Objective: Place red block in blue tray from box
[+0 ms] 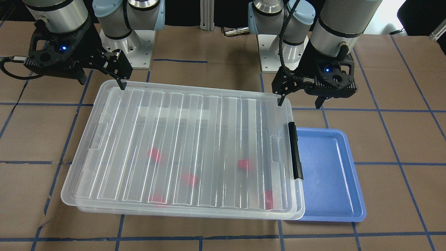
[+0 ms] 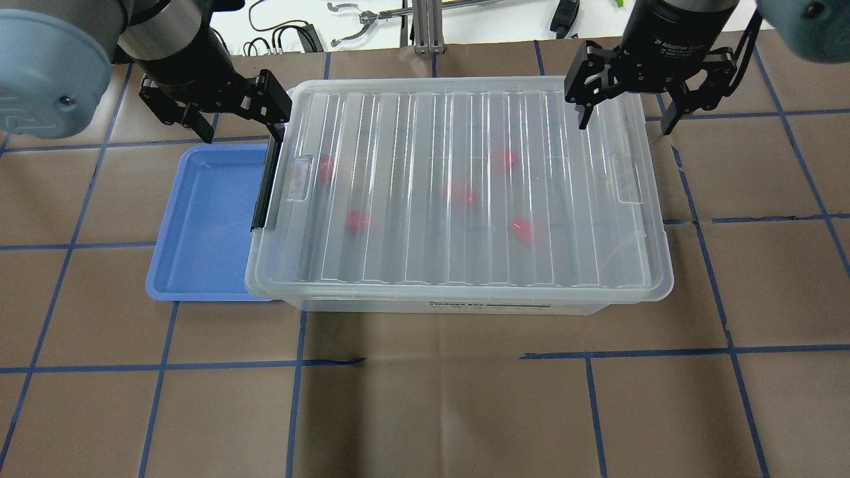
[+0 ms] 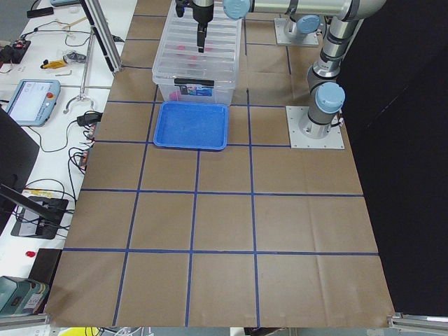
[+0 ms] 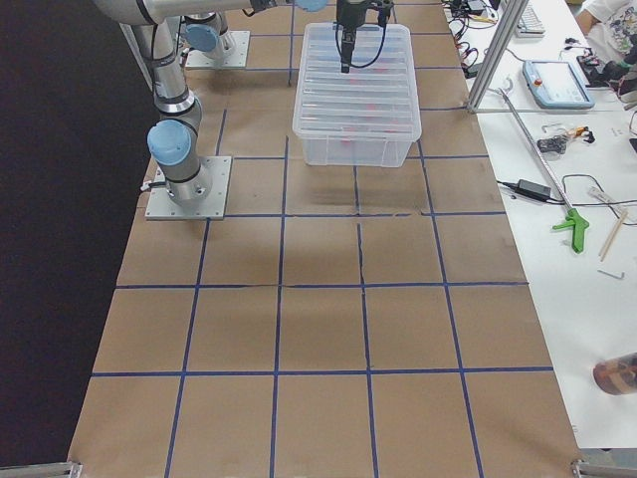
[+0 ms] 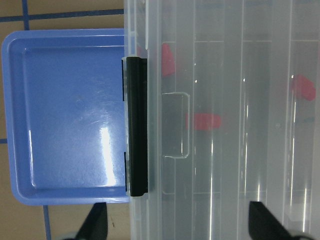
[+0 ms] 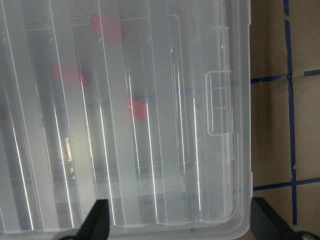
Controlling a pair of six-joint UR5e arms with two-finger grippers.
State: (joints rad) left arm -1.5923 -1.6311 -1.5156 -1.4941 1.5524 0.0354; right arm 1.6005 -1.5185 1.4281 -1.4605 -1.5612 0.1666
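The clear box [image 2: 412,259] stands mid-table with its ribbed lid shut and its black latch [image 2: 265,186] on the short end. Several red blocks [image 2: 356,221] show blurred through the lid, also in the left wrist view [image 5: 202,121]. The blue tray [image 2: 206,219] lies empty beside the latch end, its edge under the box's rim. My left gripper [image 2: 240,133] is open and empty, straddling the box's far latch-side corner. My right gripper [image 2: 625,125] is open and empty, straddling the opposite far corner, one finger over the lid, one over the table.
Both arm bases [image 1: 125,42] stand on the robot's side of the box. A bench with a tablet [image 3: 28,98], cables and tools runs along the table's far edge. Brown paper with blue tape lines covers the table.
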